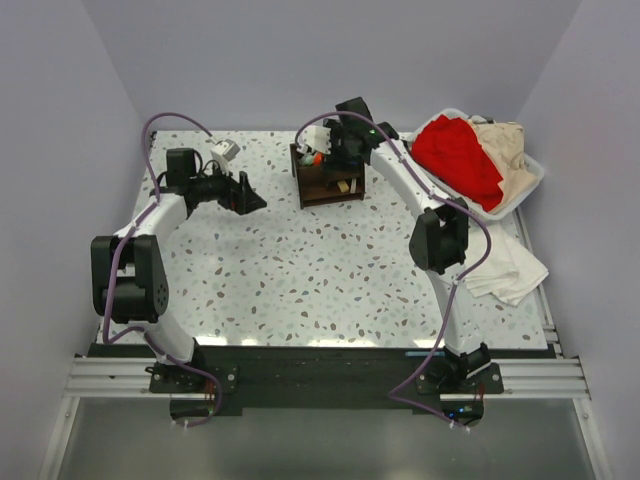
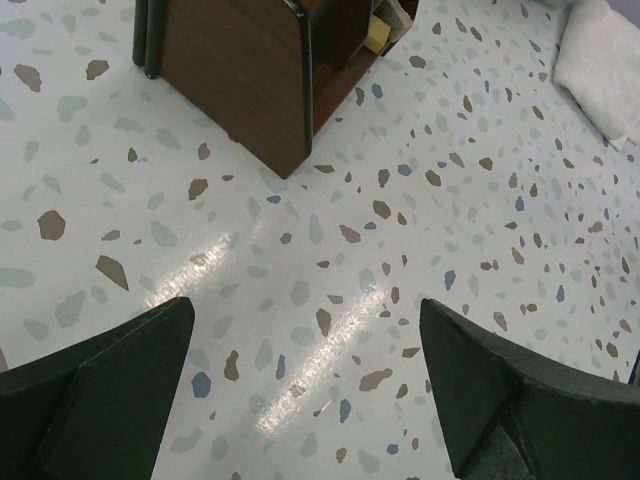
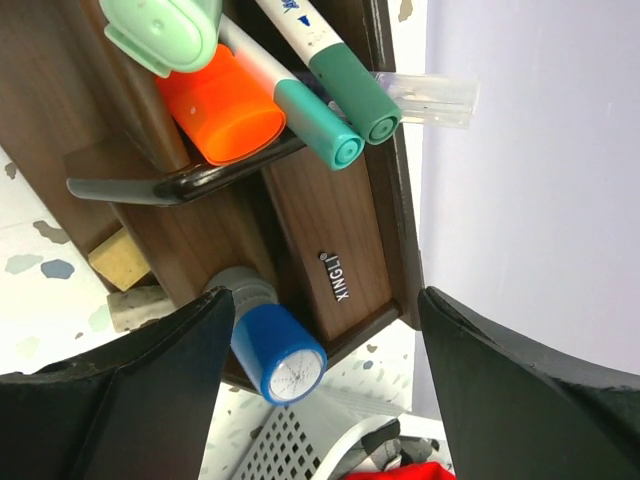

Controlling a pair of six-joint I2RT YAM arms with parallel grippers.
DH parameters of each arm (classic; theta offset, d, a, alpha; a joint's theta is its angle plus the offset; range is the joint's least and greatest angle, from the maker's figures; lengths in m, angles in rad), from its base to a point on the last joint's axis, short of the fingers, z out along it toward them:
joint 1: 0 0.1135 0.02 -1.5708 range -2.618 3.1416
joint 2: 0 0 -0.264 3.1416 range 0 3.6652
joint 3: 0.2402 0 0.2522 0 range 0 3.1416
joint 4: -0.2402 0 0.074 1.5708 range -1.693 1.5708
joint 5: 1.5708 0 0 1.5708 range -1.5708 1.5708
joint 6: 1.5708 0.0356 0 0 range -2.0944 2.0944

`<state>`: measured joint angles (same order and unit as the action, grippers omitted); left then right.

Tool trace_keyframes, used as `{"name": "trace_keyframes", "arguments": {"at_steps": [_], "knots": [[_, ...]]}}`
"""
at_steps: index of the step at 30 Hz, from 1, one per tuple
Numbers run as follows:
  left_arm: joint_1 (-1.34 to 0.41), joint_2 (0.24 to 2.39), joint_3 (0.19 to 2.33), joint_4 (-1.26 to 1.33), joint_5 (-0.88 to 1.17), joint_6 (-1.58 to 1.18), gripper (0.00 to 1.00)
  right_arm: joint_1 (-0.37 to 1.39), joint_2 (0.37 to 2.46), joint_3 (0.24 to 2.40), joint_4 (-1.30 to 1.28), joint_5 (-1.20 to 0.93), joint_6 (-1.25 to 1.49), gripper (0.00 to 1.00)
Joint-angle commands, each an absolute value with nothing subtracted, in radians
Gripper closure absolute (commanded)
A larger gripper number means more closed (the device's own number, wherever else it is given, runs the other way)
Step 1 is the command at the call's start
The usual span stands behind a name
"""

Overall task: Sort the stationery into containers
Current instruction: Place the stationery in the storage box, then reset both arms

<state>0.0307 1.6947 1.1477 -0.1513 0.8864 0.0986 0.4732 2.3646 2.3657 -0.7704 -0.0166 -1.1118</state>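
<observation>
The dark brown wooden organiser (image 1: 327, 178) stands at the back middle of the table. My right gripper (image 1: 340, 150) hovers over its top, open. In the right wrist view the organiser (image 3: 340, 230) holds an orange-capped marker (image 3: 220, 110), two teal-capped markers (image 3: 322, 128), a mint green piece (image 3: 160, 30) and tan eraser bits (image 3: 118, 258). A stubby blue-grey cylinder (image 3: 270, 340) stands in a compartment beside one finger of the right gripper (image 3: 325, 300), not clamped. My left gripper (image 1: 252, 195) is open left of the organiser (image 2: 235, 80), over bare table (image 2: 305, 305).
A white basket (image 1: 530, 175) with red cloth (image 1: 455, 155) and beige cloth sits at the back right, close to the organiser. A white folded cloth (image 1: 510, 270) lies at the right edge, also in the left wrist view (image 2: 600, 60). Walls close three sides.
</observation>
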Motion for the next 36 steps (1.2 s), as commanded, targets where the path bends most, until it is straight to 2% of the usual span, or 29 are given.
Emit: {"name": "trace_keyframes", "arguments": {"at_steps": [1, 6, 12, 13, 15, 16, 18, 19, 22, 24, 28, 36], "knots": [[0.035, 1.695, 1.161, -0.129, 0.911, 0.118, 0.00, 0.477, 2.298, 2.362, -0.712, -0.003, -1.109, 0.21], [0.035, 1.692, 1.170, -0.140, 0.911, 0.121, 0.00, 0.476, 2.267, 2.372, -0.658, -0.046, -1.030, 0.20], [0.037, 1.666, 1.239, -0.155, 0.885, 0.169, 0.00, 0.462, 2.122, 2.306, -0.522, -0.192, -0.674, 0.18], [0.037, 1.663, 1.258, -0.140, 0.859, 0.166, 0.00, 0.457, 2.102, 2.284, -0.496, -0.195, -0.558, 0.17], [0.037, 1.649, 1.276, -0.086, 0.810, 0.127, 0.00, 0.427, 2.042, 2.209, -0.405, -0.170, -0.407, 0.04], [0.037, 1.646, 1.293, -0.066, 0.725, 0.109, 0.00, 0.410, 2.027, 2.185, -0.384, -0.160, -0.226, 0.01], [0.037, 1.634, 1.304, -0.016, 0.529, 0.042, 0.00, 0.335, 1.999, 2.129, -0.373, -0.158, -0.051, 0.01], [0.037, 1.629, 1.315, -0.015, 0.459, 0.017, 0.00, 0.309, 1.999, 2.117, -0.386, -0.170, 0.119, 0.01], [0.037, 1.629, 1.341, 0.017, 0.222, -0.051, 0.00, 0.209, 1.973, 2.027, -0.445, -0.235, 0.309, 0.01], [0.035, 1.637, 1.345, 0.020, 0.125, -0.058, 0.00, 0.199, 1.906, 1.901, -0.431, -0.119, 0.302, 0.01], [0.037, 1.669, 1.376, 0.003, -0.033, -0.060, 0.00, 0.199, 1.859, 1.841, -0.537, 0.093, 0.293, 0.01], [0.029, 1.672, 1.367, 0.009, -0.006, -0.029, 0.00, 0.199, 1.766, 1.707, -0.577, 0.147, 0.275, 0.01]]}}
